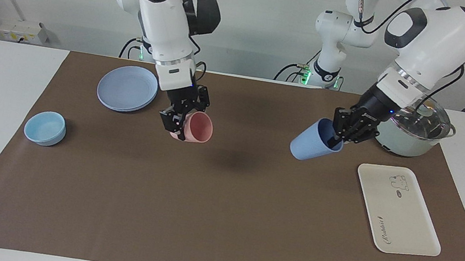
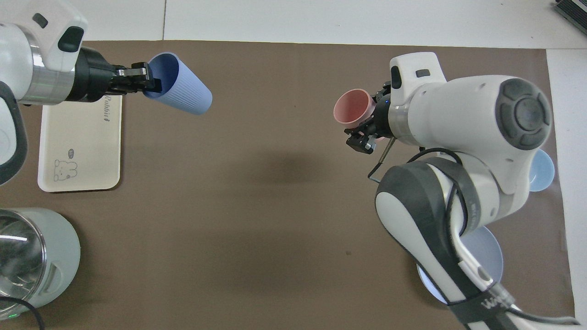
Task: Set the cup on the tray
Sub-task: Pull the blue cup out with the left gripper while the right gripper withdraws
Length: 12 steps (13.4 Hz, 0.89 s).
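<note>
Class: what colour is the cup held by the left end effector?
Periwinkle blue, finely ribbed cup; clearest in the overhead view.

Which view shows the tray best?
The facing view: the whole tray lies uncovered, bear and lettering visible. In the overhead view the left gripper, holding the cup, and its arm cover its top end.

The right arm (image 2: 458,151) hides most of the round plate (image 2: 493,256) and light-blue bowl (image 2: 545,172).

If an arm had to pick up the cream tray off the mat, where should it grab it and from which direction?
Grip the tray by a long edge rim, coming straight down. It lies flat and low with rounded corners, so only its raised rim gives the fingers purchase. The edge away from the pot looks freest.
</note>
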Each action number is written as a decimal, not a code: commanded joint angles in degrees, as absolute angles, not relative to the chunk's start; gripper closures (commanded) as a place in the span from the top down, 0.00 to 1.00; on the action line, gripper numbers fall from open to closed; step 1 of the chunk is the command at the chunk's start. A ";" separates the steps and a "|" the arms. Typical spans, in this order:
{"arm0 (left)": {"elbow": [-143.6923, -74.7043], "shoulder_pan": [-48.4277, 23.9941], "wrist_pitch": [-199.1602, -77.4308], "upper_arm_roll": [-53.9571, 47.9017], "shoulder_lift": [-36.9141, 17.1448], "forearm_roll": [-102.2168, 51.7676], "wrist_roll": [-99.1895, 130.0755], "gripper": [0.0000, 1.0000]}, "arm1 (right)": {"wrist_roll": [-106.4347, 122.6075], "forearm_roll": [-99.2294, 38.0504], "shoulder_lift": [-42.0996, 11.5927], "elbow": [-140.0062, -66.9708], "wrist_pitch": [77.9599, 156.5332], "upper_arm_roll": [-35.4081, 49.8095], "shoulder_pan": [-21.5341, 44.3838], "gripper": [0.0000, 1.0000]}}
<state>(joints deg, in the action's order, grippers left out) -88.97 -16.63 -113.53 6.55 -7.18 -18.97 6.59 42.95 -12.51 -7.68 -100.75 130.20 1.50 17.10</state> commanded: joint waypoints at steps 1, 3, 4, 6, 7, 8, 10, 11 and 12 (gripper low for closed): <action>-91.30 -12.15 -112.85 6.24 -5.81 -10.05 4.49 0.00 | 55.58 -25.96 -8.00 -102.64 135.77 1.93 10.75 0.00; -95.25 -5.05 -114.95 6.15 -4.05 -8.88 -1.37 0.00 | 68.92 -39.83 -9.57 -103.79 137.89 1.85 6.09 0.00; -97.01 -2.49 -116.35 6.24 -3.52 -8.79 -5.58 0.00 | 76.04 -46.25 -10.97 -104.15 138.34 1.85 4.24 0.00; -99.48 1.65 -118.29 6.24 -3.51 -8.53 -11.14 0.00 | 86.44 -59.08 -14.49 -104.41 140.17 1.85 1.68 0.00; -101.15 3.24 -120.48 6.24 -4.12 -8.53 -12.21 0.00 | 91.10 -64.89 -15.81 -104.50 140.36 1.85 0.89 0.00; -103.69 4.30 -124.07 6.24 -4.48 -8.53 -12.74 0.00 | 96.01 -69.39 -17.21 -104.50 140.27 1.85 -0.43 0.00; -108.00 5.80 -132.94 6.24 -6.32 -8.53 -13.97 0.00 | 104.11 -75.82 -19.59 -104.50 139.22 1.93 -3.59 0.00; -108.80 6.15 -135.68 6.24 -7.63 -8.53 -14.32 0.00 | 108.07 -77.68 -21.25 -104.50 137.48 1.93 -5.17 0.00; -109.16 6.85 -138.14 6.24 -8.78 -8.53 -14.24 0.00 | 113.41 -80.39 -22.92 -104.50 134.59 1.93 -7.27 0.00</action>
<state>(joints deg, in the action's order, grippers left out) -107.12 5.57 -132.98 6.95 -7.68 -10.01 -13.76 105.67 -75.87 -20.56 -104.90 138.32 1.14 -3.52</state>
